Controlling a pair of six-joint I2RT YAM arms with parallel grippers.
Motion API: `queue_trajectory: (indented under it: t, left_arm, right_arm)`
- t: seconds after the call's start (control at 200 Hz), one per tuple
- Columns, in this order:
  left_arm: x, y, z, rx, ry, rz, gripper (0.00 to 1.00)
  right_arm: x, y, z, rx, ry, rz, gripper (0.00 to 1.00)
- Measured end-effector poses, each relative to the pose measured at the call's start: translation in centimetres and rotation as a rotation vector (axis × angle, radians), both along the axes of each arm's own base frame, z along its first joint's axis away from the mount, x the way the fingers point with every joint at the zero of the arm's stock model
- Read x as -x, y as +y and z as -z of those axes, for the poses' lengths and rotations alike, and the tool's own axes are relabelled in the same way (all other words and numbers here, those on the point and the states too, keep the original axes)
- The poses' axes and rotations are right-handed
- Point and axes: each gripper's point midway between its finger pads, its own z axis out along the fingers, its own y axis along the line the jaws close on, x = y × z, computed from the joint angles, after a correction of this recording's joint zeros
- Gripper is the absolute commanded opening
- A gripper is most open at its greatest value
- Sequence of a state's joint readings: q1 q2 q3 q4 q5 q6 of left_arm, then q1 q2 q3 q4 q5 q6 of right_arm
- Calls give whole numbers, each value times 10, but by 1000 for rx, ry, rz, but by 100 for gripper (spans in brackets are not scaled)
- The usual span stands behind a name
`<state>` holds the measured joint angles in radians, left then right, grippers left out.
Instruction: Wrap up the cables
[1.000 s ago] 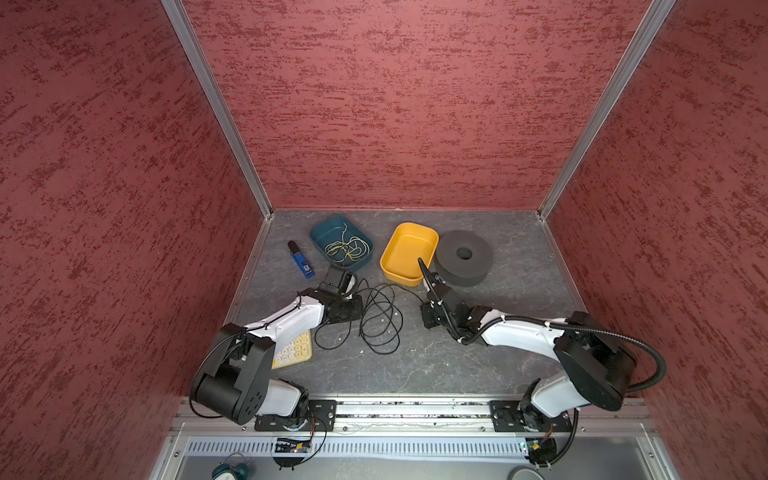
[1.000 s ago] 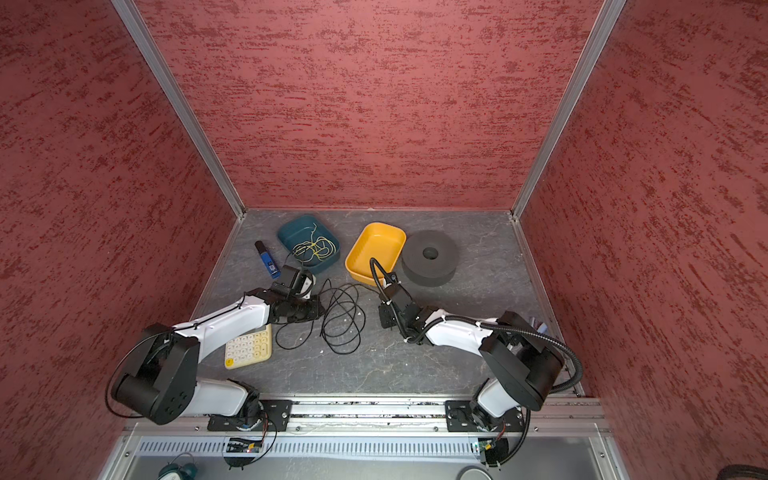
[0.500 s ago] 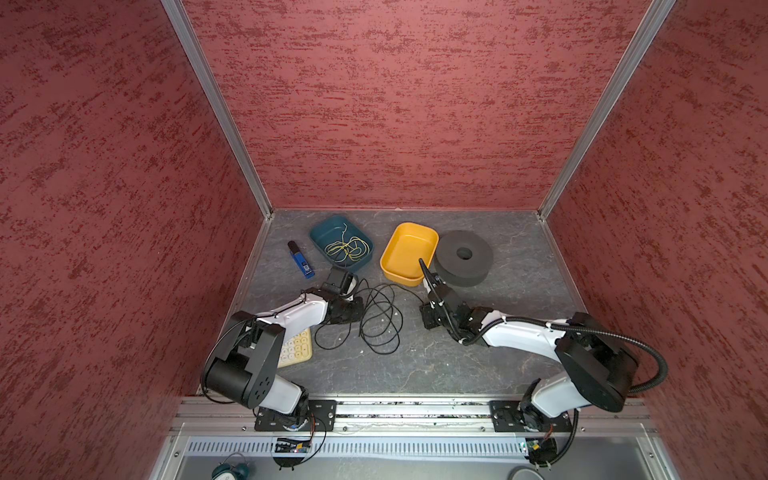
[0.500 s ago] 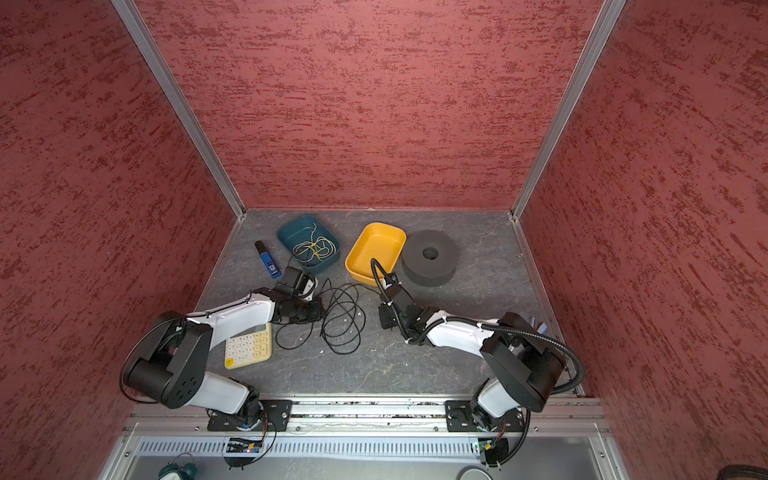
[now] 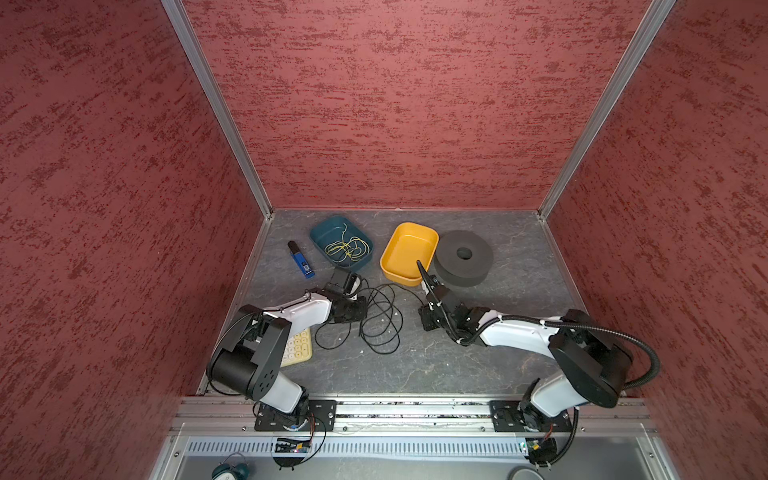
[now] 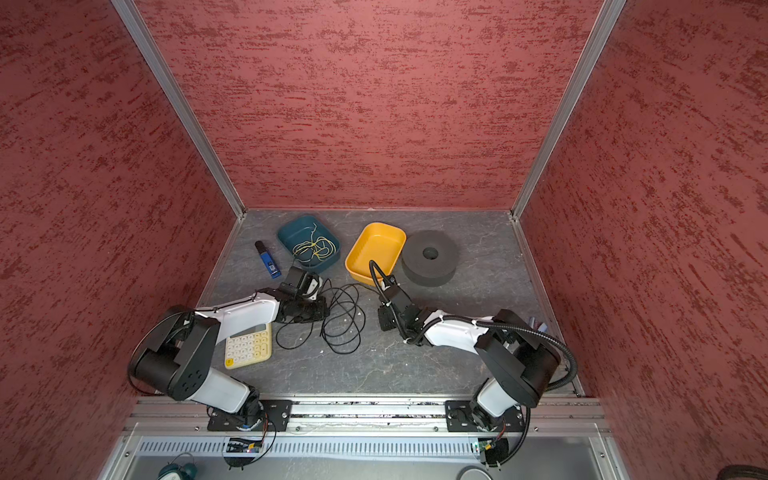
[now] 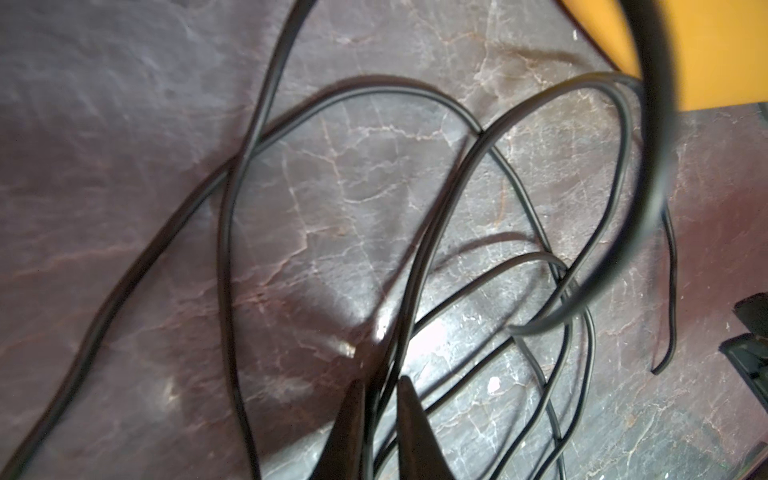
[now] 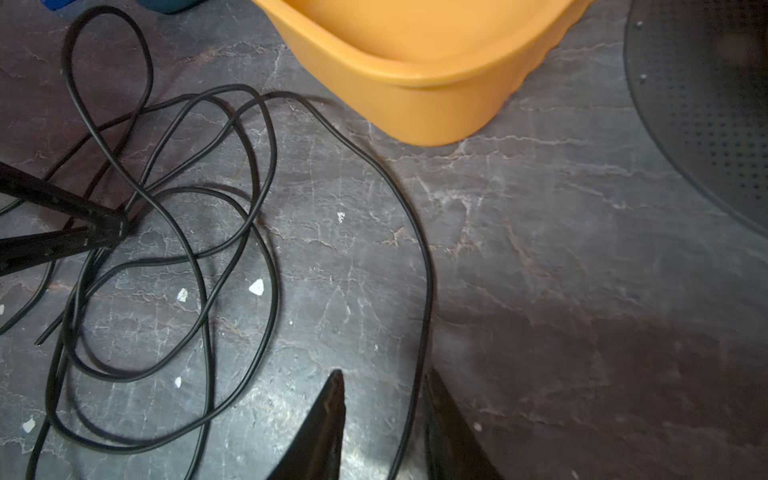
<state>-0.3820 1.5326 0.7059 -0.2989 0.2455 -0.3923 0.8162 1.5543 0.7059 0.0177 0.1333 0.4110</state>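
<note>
your left gripper has just tightened, its jaws now pinching strands of the black cable, which lies in loose loops on the table between the arms; your right gripper straddles one strand with jaws spread, so winding can likely start

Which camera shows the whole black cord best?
A top view: nearly the whole black cord shows, looped on the table. Both wrist views show only some loops, close up, running off their edges.
</note>
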Motion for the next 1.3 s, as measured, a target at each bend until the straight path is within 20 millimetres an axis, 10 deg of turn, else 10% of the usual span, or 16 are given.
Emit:
queue_trajectory:
  t: [0.426,0.631,0.927,1.298]
  left_arm:
    - [5,-2,-3,-30,1,29,5]
    - [-1,-33,-53,-50,-142,164,5]
    - [7,-80,-125,-97,-312,353,5]
    - [16,-71,-129,-224,-328,411,4]
  right_arm:
    - [1,2,1,-5,9,-8,34]
    - [5,12,-5,-57,20,-43,52]
    - [11,43,-68,-285,-50,-153,66]
    - [6,66,-118,-527,-96,-158,55]
